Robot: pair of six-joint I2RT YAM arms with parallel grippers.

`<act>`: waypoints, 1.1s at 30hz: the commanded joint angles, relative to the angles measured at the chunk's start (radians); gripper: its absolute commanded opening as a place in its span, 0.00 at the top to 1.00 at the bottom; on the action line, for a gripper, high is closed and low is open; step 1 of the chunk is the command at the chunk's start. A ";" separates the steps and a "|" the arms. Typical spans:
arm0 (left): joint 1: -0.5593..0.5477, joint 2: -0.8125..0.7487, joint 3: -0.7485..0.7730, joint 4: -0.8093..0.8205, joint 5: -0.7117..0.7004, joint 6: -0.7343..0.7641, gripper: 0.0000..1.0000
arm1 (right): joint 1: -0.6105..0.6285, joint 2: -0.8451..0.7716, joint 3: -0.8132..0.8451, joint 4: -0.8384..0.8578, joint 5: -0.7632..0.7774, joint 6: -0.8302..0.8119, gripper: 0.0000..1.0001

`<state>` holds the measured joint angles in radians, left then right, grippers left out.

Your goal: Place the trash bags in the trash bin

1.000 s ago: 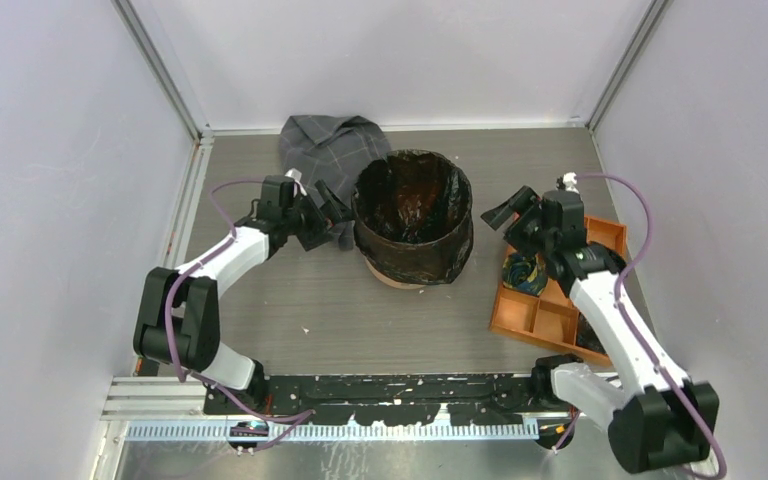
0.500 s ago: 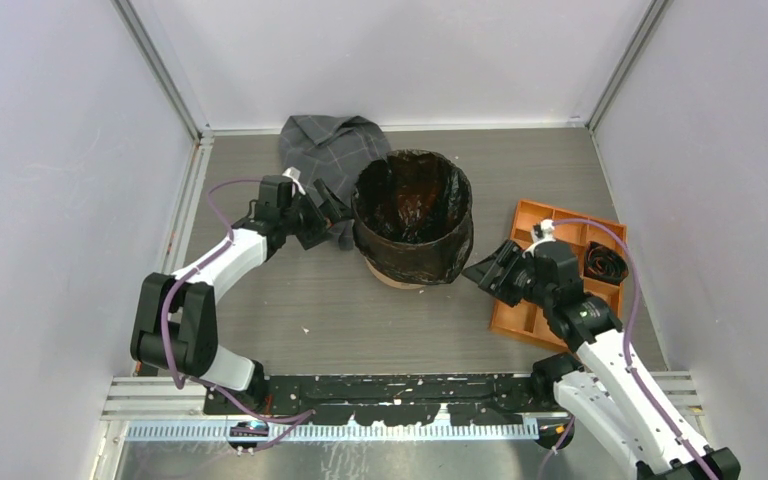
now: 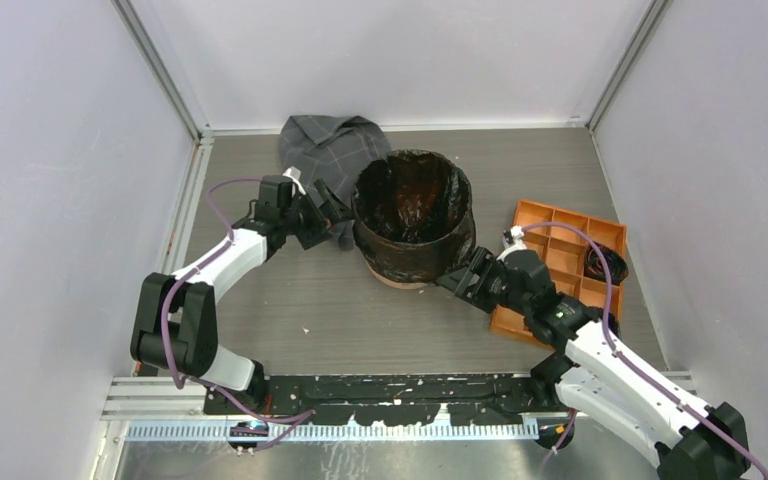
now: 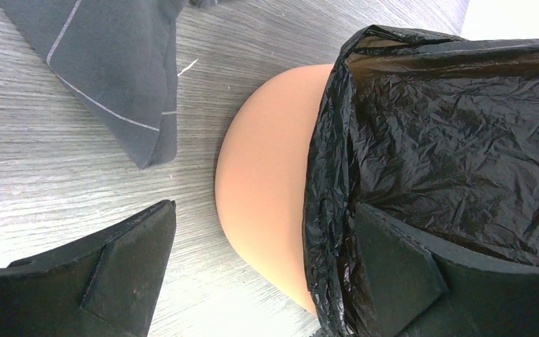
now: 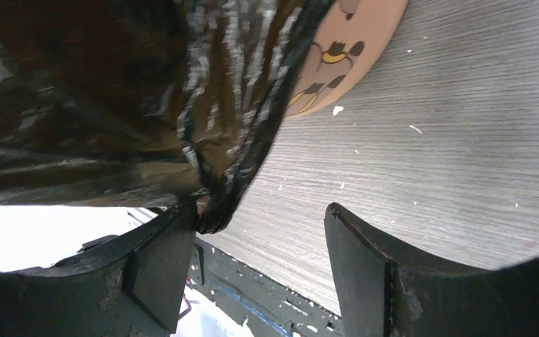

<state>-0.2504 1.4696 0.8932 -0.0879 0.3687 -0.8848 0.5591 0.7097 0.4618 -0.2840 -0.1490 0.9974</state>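
well, the shiny black plastic bag (image 3: 415,200) sits inside the round orange bucket (image 4: 267,182), folded over its rim. left gripper (image 3: 335,215) is wide open and right gripper (image 3: 460,275) is partly open beside it, holding nothing.

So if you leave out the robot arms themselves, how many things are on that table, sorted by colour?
Orange: 2, the bin and the tray
Black: 2, the trash bag lining the bin and a cable bundle in the tray
Grey: 1, the checked cloth
Total: 5 in view; the right arm covers part of the tray.
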 commanded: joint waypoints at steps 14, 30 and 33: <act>0.000 -0.036 0.020 0.002 0.016 0.017 0.00 | 0.009 0.222 -0.090 0.333 0.109 0.056 0.24; 0.011 -0.034 0.021 0.002 0.008 0.023 0.00 | 0.009 -0.123 0.038 -0.241 0.349 0.012 0.20; 0.011 -0.035 0.023 0.005 0.011 0.021 0.00 | 0.009 -0.124 0.087 -0.260 0.435 -0.008 0.20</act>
<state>-0.2462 1.4616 0.8932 -0.1047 0.3676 -0.8783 0.5636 0.5900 0.4671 -0.4717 0.1482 1.0225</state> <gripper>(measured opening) 0.996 0.797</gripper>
